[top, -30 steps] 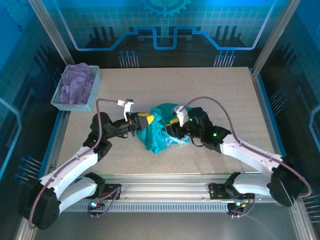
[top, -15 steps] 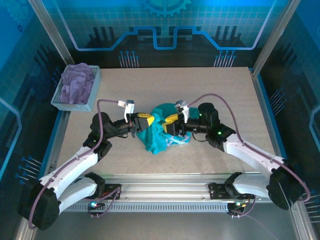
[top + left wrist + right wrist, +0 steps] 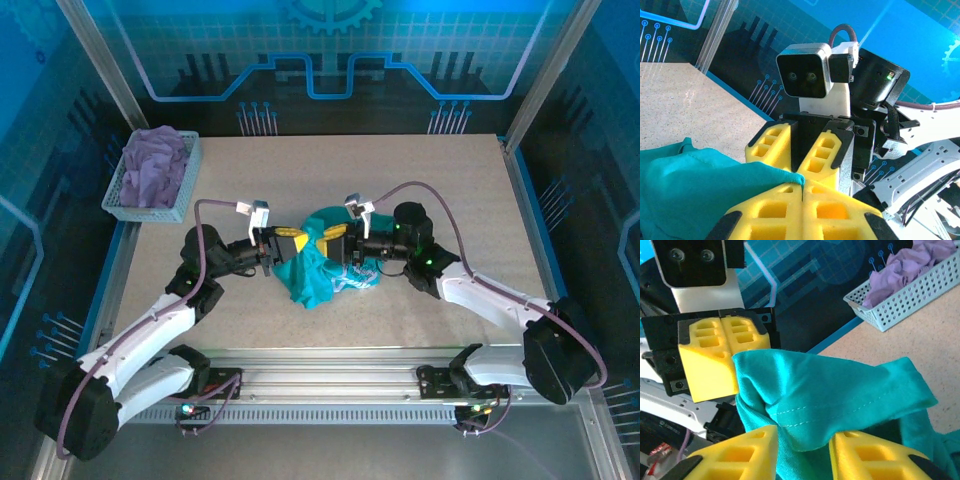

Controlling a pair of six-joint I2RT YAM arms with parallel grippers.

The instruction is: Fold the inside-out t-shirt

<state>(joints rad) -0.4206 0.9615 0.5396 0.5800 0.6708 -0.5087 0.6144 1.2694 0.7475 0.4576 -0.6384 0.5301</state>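
Clamped shut on a fold of teal cloth, the left gripper [image 3: 298, 240] is raised well above the middle of the table [image 3: 430, 180], well to the right of a white perforated basket [image 3: 186, 192] that holds a bundled lavender garment [image 3: 155, 168] at the table's far-left edge. Seen from the left wrist, its yellow fingers are pressed together with the fabric's edge pinched between them. Just right of it sits the inside-out t-shirt [image 3: 318, 278], a crumpled teal heap on the speckled tabletop, roughly centred between the two arms and drawn up at its top into a ridge between the two grippers. Facing in from the right, nearly tip to tip with its partner, the right gripper [image 3: 328, 238] has its yellow fingers parted, with a stitched fold of the shirt filling the gap. Whether the pads actually press on the cloth cannot be told. Behind it, a purple cable [image 3: 400, 192] loops above the right arm's dark wrist.
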